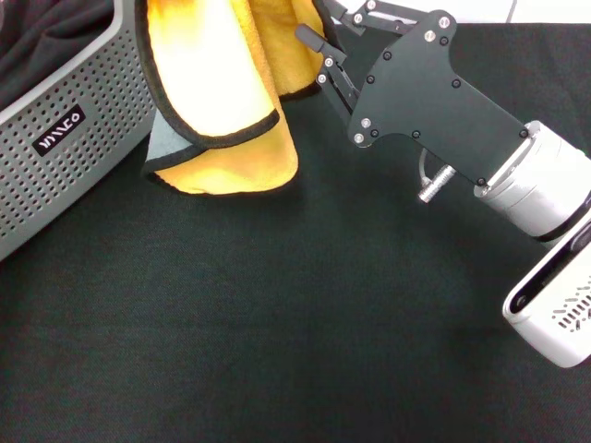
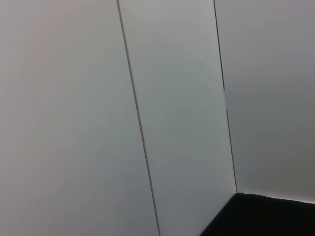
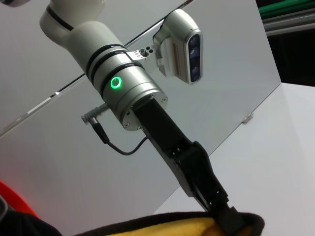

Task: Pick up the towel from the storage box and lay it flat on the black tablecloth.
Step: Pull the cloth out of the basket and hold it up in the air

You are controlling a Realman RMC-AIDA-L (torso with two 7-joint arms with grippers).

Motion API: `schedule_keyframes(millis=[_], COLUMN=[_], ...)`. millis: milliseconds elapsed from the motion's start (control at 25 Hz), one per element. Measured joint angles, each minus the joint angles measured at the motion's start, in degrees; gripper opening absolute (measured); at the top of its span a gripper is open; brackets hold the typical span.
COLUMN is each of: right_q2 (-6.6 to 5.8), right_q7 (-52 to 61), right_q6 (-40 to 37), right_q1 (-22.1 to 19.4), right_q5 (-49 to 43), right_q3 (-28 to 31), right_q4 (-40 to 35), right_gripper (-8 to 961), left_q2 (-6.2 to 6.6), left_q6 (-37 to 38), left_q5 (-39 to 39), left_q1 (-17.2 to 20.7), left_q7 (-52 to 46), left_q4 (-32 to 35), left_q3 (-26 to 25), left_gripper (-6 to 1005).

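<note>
The yellow-orange towel (image 1: 222, 92) with dark edging hangs folded from above the head view's top edge, just right of the grey perforated storage box (image 1: 83, 166). Its lower end is low over the black tablecloth (image 1: 277, 323); I cannot tell whether they touch. My right gripper (image 1: 319, 28) reaches in from the right, closing on the towel's upper right part. In the right wrist view a black gripper (image 3: 231, 219) on a white arm with a green ring is shut on the towel's (image 3: 172, 226) dark-edged fold. My left gripper shows only in the right wrist view.
Dark fabric (image 1: 46, 37) lies inside the box at the upper left. My right arm's wrist and white camera (image 1: 554, 314) hang over the cloth's right side. The left wrist view holds only grey wall panels (image 2: 172, 98) and a corner of black cloth (image 2: 266, 216).
</note>
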Motion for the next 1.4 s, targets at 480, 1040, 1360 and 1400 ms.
schedule_keyframes(millis=[480, 1040, 1360, 1400], right_q2=[0.0, 0.0, 0.0, 0.0], right_q7=[0.0, -0.2, -0.2, -0.2], right_q6=[-0.3, -1.6, -1.6, -1.6], right_q1=[-0.4, -0.7, -1.0, -1.0], right_q5=[-0.2, -0.1, 0.0, 0.0], right_q3=[-0.2, -1.0, -1.0, -1.0], right_q4=[0.0, 0.1, 0.1, 0.1], right_gripper=[180, 153, 137, 135], left_q2=[0.09, 0.09, 0.09, 0.09], left_q6=[0.3, 0.3, 0.3, 0.3], left_q5=[0.0, 0.0, 0.4, 0.4], left_q1=[0.0, 0.3, 0.0, 0.0], left_q7=[0.1, 0.1, 0.1, 0.1], left_q4=[-1.2, -1.2, -1.7, -1.8], left_q3=[0.0, -0.3, -0.2, -0.1], left_gripper=[18, 19, 20, 20])
